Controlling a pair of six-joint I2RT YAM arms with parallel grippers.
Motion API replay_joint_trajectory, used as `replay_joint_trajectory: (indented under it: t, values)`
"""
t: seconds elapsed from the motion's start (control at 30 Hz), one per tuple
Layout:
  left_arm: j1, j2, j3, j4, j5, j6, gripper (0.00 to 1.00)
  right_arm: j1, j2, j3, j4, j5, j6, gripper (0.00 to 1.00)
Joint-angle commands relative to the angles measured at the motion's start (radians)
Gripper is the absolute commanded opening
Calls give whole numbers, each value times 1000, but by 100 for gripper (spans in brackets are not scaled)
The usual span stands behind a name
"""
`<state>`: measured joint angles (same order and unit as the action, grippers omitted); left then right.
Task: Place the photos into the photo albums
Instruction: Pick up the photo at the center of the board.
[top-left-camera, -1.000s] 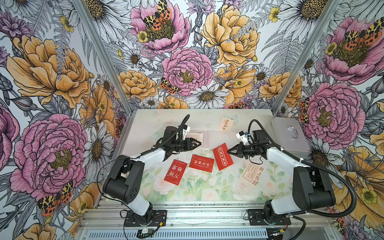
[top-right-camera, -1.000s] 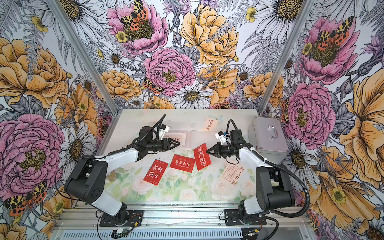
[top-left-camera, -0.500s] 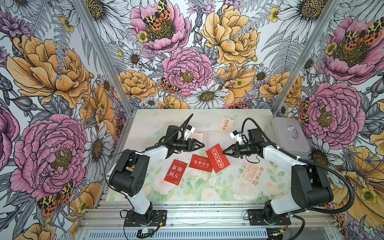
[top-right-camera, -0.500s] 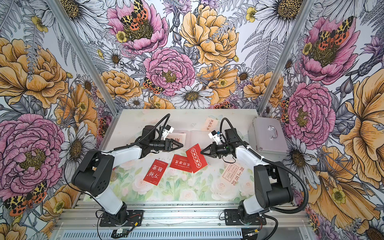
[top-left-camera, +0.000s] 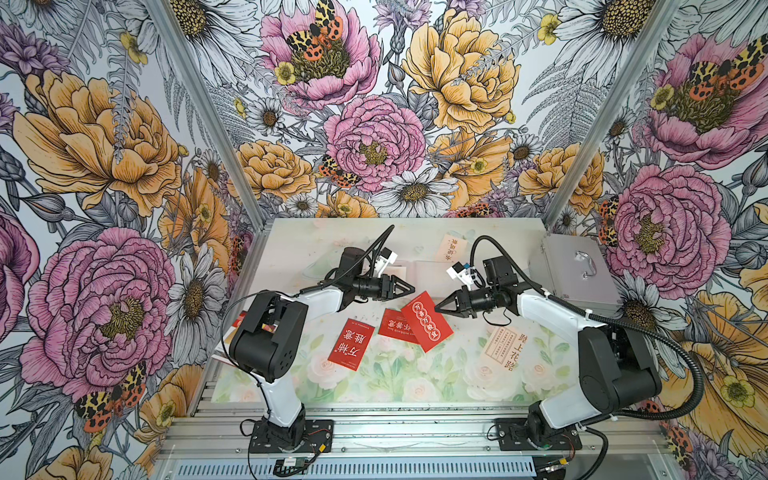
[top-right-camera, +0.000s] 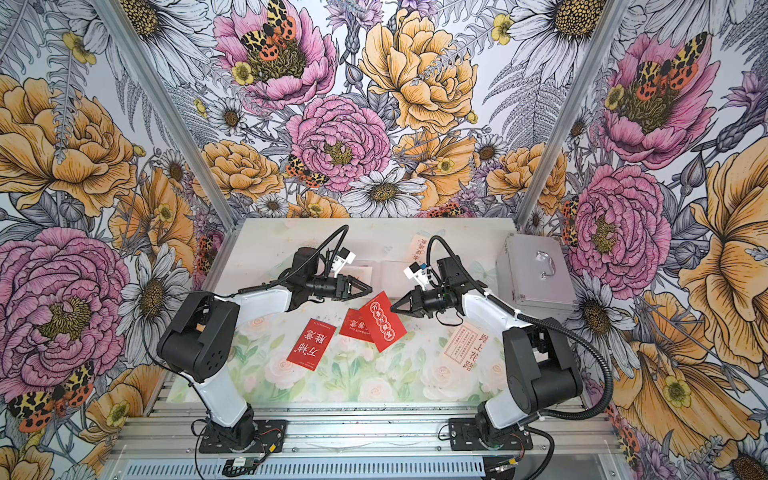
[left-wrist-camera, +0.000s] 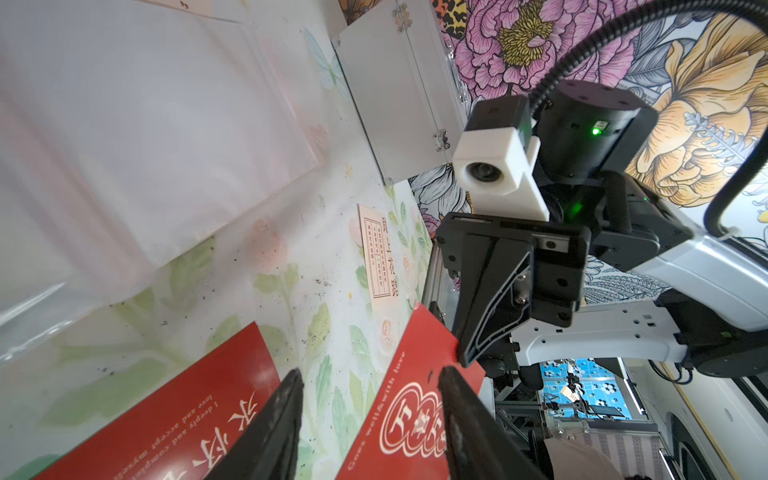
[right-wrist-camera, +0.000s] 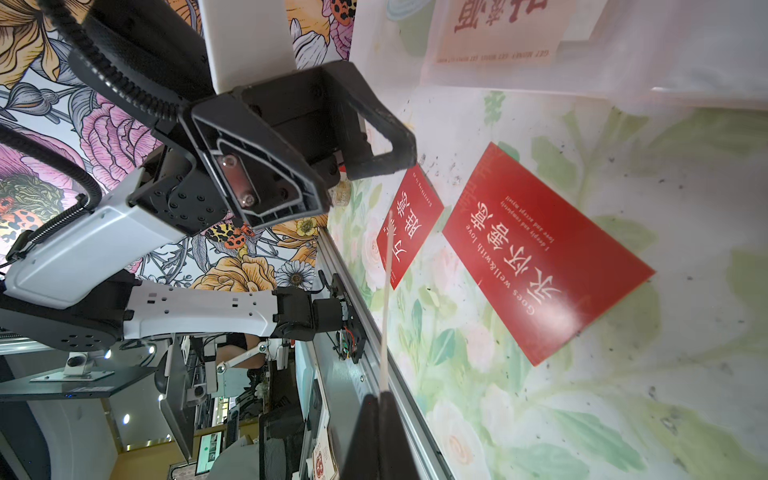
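My right gripper (top-left-camera: 436, 308) (right-wrist-camera: 380, 395) is shut on one long edge of a red photo (top-left-camera: 426, 326) (left-wrist-camera: 415, 395), which hangs tilted above the table. My left gripper (top-left-camera: 413, 287) (left-wrist-camera: 370, 386) faces it from the left, open, with the photo's free end close to its fingertips. Two more red photos (top-left-camera: 349, 345) (top-left-camera: 395, 326) lie flat just in front. A cream photo (top-left-camera: 505, 347) lies to the right. The photo album (top-left-camera: 430, 272) (left-wrist-camera: 145, 124) lies open behind both grippers, with clear sleeve pages. A cream photo (right-wrist-camera: 498, 33) shows through a sleeve.
A silver metal case (top-left-camera: 577, 270) with a handle stands at the right edge, next to my right arm. Another cream card (top-left-camera: 451, 249) lies near the back wall. The floral mat (top-left-camera: 374, 382) covers the table down to the front rail.
My right gripper has carried the red photo leftward, over the flat red photo and up to the left gripper. The left gripper has shifted slightly rightward.
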<state>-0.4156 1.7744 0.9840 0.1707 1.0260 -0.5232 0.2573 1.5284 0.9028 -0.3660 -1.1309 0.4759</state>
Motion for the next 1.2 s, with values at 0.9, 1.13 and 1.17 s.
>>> replay_joint_trajectory:
  t: [0.9,1.13,1.17]
  values:
    - [-51,-33,78,-312,59,232,44,-10,33,54,7,45,-16,0]
    - [-56,-25,98,-352,51,260,32,-9,33,58,6,52,-11,0]
    - [-58,-25,99,-352,51,261,30,-9,35,60,6,55,-11,0]
